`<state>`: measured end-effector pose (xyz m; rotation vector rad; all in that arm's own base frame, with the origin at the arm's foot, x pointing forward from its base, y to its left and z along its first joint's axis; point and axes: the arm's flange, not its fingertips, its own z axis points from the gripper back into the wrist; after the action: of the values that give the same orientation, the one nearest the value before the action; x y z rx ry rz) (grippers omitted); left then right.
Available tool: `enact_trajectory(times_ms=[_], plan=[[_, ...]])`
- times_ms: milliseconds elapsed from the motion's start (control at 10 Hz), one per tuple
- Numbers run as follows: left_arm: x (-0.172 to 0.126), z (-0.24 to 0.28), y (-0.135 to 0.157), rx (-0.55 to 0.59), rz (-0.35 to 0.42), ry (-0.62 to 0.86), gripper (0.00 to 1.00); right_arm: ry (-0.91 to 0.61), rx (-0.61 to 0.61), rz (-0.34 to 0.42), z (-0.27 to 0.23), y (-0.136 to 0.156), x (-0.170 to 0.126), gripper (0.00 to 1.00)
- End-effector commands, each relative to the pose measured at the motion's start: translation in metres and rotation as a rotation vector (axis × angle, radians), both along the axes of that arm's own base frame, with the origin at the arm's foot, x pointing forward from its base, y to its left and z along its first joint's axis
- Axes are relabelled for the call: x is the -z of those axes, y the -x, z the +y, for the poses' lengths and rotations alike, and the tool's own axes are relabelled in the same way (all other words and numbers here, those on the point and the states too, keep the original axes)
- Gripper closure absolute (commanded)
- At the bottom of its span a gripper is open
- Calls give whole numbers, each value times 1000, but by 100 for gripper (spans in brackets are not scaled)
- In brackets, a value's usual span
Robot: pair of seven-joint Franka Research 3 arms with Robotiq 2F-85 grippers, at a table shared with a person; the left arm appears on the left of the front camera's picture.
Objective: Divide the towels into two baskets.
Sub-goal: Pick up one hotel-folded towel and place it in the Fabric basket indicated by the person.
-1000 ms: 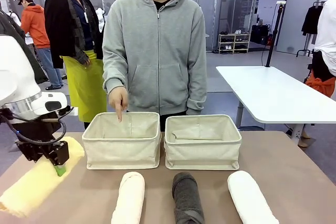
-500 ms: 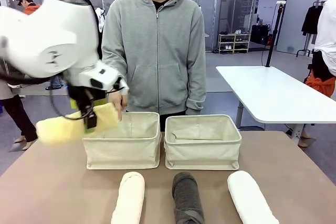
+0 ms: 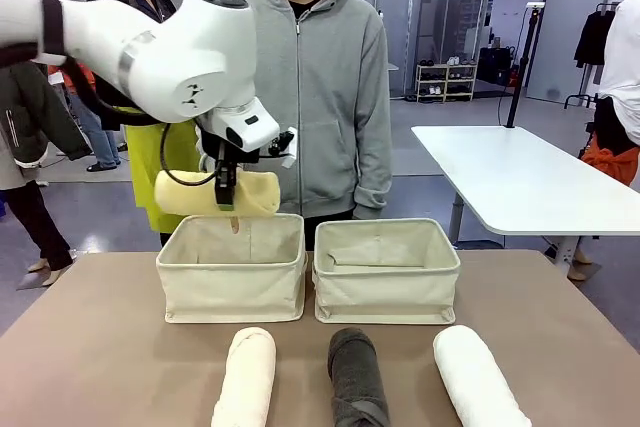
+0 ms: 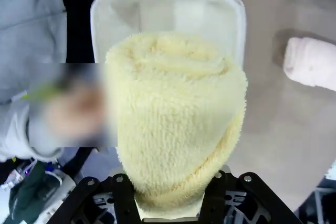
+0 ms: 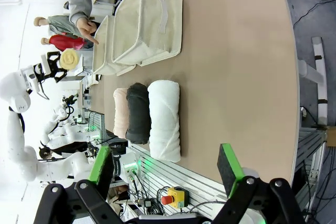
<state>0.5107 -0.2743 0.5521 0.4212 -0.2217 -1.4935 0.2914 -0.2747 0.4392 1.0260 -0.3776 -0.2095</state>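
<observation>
- Left pincer is clamped partway shut around the middle of a pale yellow rolled terry towel, which lies level in its grip.
- That roll hangs just above the left cream-beige canvas basket, where a person's finger points down.
- Right pincer is spread wide and holds nothing.
- A matching right basket stands just beside the left one.
- Cream rolled towel, dark grey rolled towel and white rolled towel lie in a row on the brown table.

On the tabletop, the left basket sat just beside the right basket toward the far edge. Along the near edge lay the left towel, middle towel and right towel. My left gripper held a fourth towel above the left basket.
</observation>
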Motion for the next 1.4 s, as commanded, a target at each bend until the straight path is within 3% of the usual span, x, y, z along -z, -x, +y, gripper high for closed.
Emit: enact_trajectory(times_ms=[0,200,400,600,800,1100,1300], plan=[[14,-2,-32,48,72,56,52,-8,1,-13,0,2,-3,0],[43,-5,-51,15,107,70,52,-8,1,-13,0,2,-3,0],[77,-8,-58,-26,115,-47,52,-8,1,-13,0,2,-3,0],[102,-6,-66,-50,91,45,52,-8,1,-13,0,2,-3,0],[113,-2,-69,-73,85,44,52,-8,1,-13,0,2,-3,0],[120,4,-73,-86,81,46,0,-8,1,-13,0,2,-3,0],[122,5,-73,-83,88,41,0,-8,1,-13,0,2,-3,0]])
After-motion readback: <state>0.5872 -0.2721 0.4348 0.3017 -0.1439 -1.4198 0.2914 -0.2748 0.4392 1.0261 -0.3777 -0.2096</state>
